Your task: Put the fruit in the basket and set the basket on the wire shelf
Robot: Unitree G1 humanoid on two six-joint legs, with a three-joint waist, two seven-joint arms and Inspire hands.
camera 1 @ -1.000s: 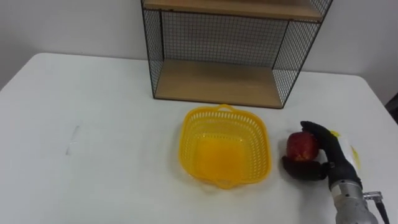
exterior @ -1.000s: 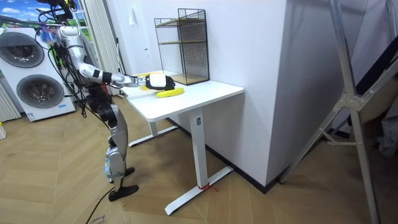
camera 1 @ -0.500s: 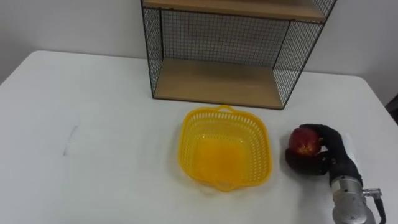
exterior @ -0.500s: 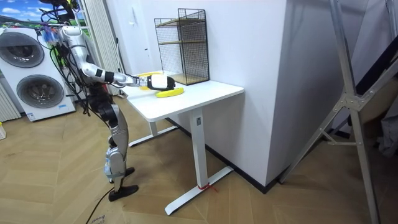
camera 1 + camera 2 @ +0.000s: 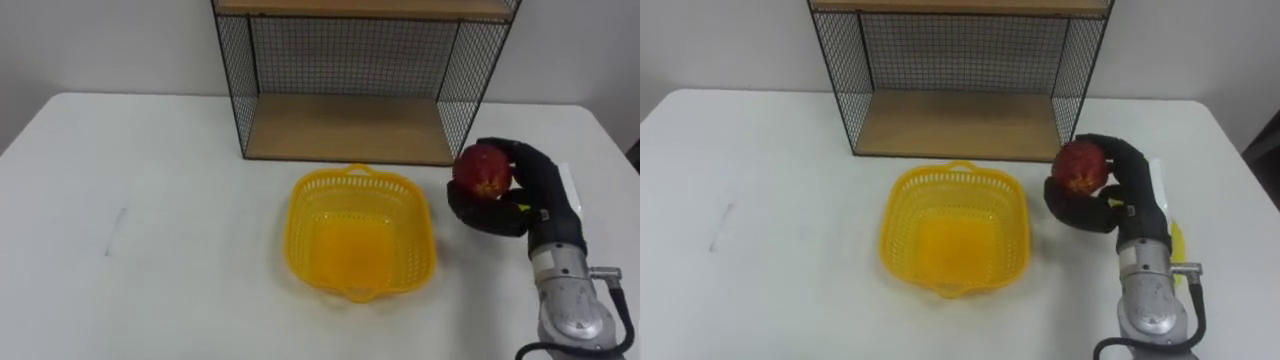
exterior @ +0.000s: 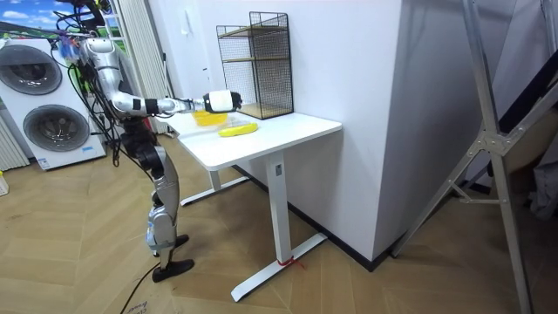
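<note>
Progress: early stage. The basket (image 5: 296, 232) is sitting empty on the surface (image 5: 150, 220), just in front of the wire shelf (image 5: 345, 130); no fruit is lying in it yet, and the shelf boards are carrying nothing.

The right hand (image 5: 520, 200) is holding the red apple (image 5: 483, 171). Its fingers are curling over the top and far side of the apple, and the thumb is hooking underneath, so the grip is looking closed and secure. The room view is showing the arm reaching out level with the hand clear of the surface.

Position: the apple is sitting at the hand's left side, facing the basket. It is hanging just beside the basket's right rim and near the shelf's front right post, not yet over the basket's opening.

Remaining, as judged: the apple is needing a short carry leftward and a release into the basket. A banana (image 6: 237, 130) is lying on the surface (a yellow sliver is also peeking out beside the wrist in the right eye view), so it is waiting its turn. After that the basket is going onto the shelf.
</note>
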